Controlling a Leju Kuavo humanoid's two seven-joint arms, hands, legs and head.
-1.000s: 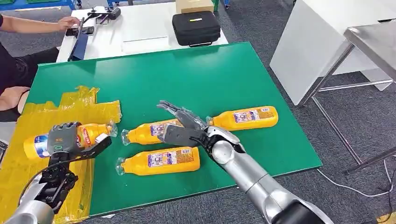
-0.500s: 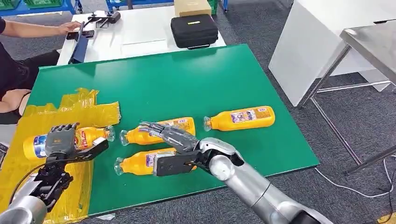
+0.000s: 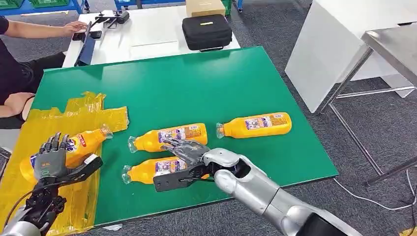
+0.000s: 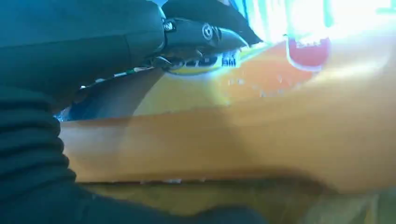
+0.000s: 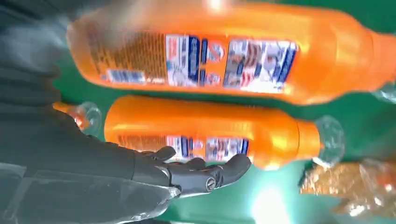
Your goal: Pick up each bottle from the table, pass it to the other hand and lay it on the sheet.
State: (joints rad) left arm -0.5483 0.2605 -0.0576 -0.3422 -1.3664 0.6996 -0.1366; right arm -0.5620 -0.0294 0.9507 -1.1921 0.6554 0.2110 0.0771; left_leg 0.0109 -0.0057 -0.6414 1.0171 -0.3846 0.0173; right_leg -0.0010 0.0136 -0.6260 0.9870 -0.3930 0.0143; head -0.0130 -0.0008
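Several orange bottles lie on the green table point(image 3: 206, 83). My left hand point(image 3: 51, 160) is open around one bottle point(image 3: 81, 142) on the yellow sheet point(image 3: 24, 132); it lies tilted, cap towards the table's middle, fingers over it and thumb under. It appears large and close in the left wrist view point(image 4: 280, 130). My right hand point(image 3: 182, 162) is open and straddles the nearest bottle point(image 3: 142, 172), fingers above it, thumb on the near side. The right wrist view has that bottle point(image 5: 210, 56) and the middle bottle point(image 5: 210, 135). The middle bottle point(image 3: 167, 136) and a third bottle point(image 3: 255, 124) lie farther back.
A person point(image 3: 14, 59) sits at the far left, one hand on a white table point(image 3: 147, 34) that bears a black case point(image 3: 206, 30) and a cardboard box point(image 3: 205, 7). A white cabinet point(image 3: 334, 44) and a metal table point(image 3: 393, 44) stand to the right.
My right hand came back from over the middle bottle and dropped around the nearest one. My left hand sank towards me with its bottle, which now lies tilted on the sheet.
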